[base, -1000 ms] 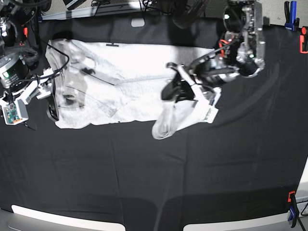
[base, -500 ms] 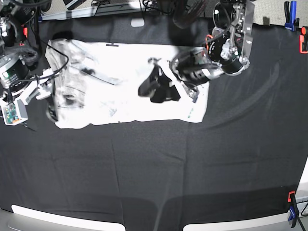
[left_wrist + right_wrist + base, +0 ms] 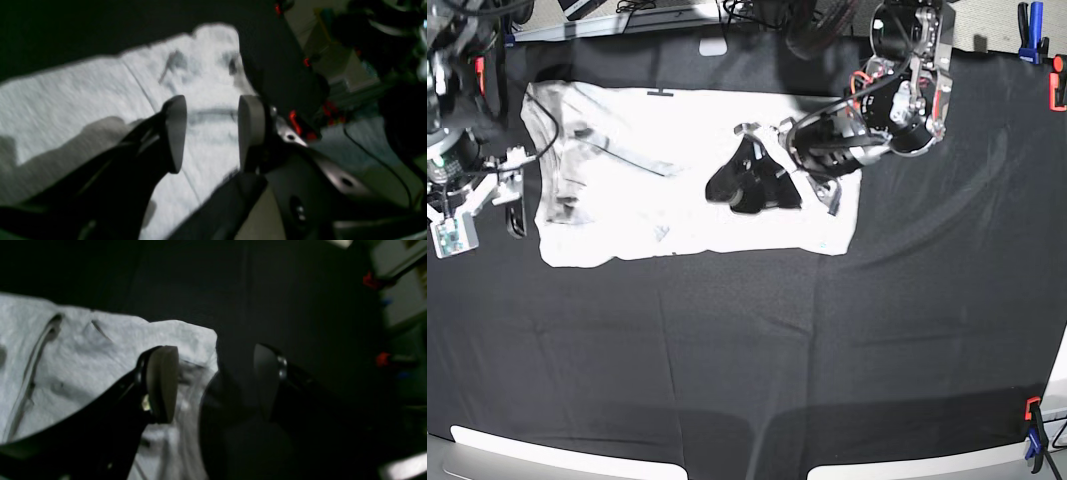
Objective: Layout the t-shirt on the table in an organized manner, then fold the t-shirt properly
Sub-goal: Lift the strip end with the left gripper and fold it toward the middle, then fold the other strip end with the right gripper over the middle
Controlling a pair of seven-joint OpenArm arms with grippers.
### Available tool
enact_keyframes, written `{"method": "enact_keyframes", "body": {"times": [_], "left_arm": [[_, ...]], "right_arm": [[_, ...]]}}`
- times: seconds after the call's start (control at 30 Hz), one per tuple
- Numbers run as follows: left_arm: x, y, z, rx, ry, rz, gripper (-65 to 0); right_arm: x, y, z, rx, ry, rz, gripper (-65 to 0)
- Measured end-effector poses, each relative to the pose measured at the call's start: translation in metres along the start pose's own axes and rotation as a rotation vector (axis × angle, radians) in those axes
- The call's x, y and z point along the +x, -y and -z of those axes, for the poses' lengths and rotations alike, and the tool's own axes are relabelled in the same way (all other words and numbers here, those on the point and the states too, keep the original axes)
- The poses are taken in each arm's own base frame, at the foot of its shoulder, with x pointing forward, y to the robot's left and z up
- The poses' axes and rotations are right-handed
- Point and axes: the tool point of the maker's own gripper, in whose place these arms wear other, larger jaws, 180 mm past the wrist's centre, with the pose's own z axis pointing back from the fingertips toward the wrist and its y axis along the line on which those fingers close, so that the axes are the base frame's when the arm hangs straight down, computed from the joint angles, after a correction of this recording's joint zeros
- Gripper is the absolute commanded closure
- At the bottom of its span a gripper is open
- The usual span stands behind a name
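T-shirt point(image 3: 677, 170) spread across upper table point(image 3: 727, 350).
Left gripper point(image 3: 208, 133) and right gripper point(image 3: 213, 383) both gape, holding nothing.

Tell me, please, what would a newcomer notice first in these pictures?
The pale grey t-shirt stands out, spread flat across the far side of the black table. The left tool hangs open over the shirt's middle, while the right tool sits open at its other end.
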Motion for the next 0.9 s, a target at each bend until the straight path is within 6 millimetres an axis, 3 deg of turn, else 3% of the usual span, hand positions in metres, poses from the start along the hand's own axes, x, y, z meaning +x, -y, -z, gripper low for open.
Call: {"method": "enact_keyframes", "body": {"times": [0.07,0.2,0.37,0.53,0.73,0.9], "left_arm": [[-0.007,0.0,0.0,0.0,-0.041,0.0,-23.7],[-0.007,0.0,0.0,0.0,-0.041,0.0,-23.7],[-0.007,0.0,0.0,0.0,-0.039,0.0,-23.7],[-0.007,0.0,0.0,0.0,-0.039,0.0,-23.7],[-0.007,0.0,0.0,0.0,-0.039,0.001,-23.7],[-0.007,0.0,0.0,0.0,-0.039,0.001,-23.7]], "right_arm": [[-0.008,0.011,0.008,0.008,0.022,0.09,-35.0],[-0.047,0.031,0.025,0.045,-0.04,0.303,-35.0],[-0.096,0.022,0.042,0.196,-0.109,0.534,-35.0],[-0.147,0.009,0.049,0.233,-0.23,0.677,-35.0],[-0.165,-0.005,0.052,0.287,-0.247,0.801,-35.0],[-0.167,-0.012,0.053,0.31,-0.245,0.83,-35.0]]}}
